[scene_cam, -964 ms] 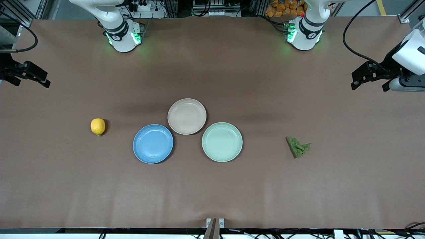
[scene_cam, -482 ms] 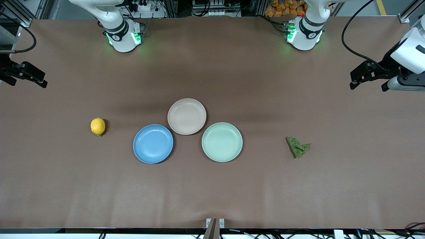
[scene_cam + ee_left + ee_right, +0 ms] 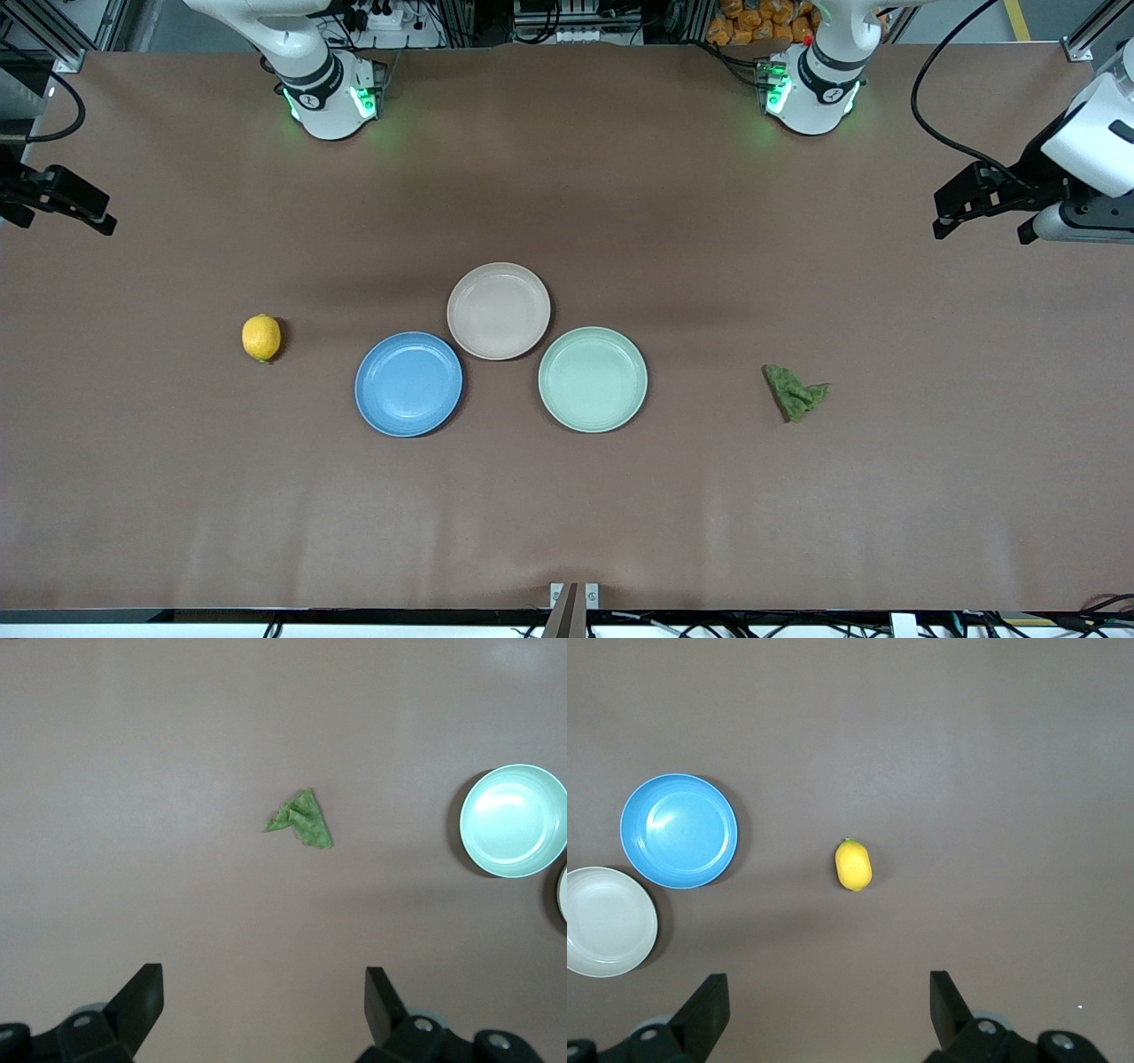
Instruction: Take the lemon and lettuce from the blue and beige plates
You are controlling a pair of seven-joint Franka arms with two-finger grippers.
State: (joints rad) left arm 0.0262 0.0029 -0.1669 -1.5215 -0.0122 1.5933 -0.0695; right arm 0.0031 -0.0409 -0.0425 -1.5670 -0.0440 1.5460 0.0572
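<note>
A yellow lemon (image 3: 261, 338) lies on the bare table toward the right arm's end, beside the empty blue plate (image 3: 408, 384); it also shows in the right wrist view (image 3: 853, 865). A green lettuce piece (image 3: 795, 392) lies on the table toward the left arm's end, and shows in the left wrist view (image 3: 302, 820). The beige plate (image 3: 499, 310) is empty. My right gripper (image 3: 62, 220) is open and empty, high over the table's edge at its own end. My left gripper (image 3: 982, 232) is open and empty, high over the table at its own end.
An empty pale green plate (image 3: 593, 379) sits between the blue plate and the lettuce, close to the beige plate. The three plates cluster at the table's middle. Brown table surface surrounds the lemon and the lettuce.
My right gripper has drifted a little outward toward its end of the table. My left gripper has shifted very slightly. The lemon, lettuce and plates have not moved.
</note>
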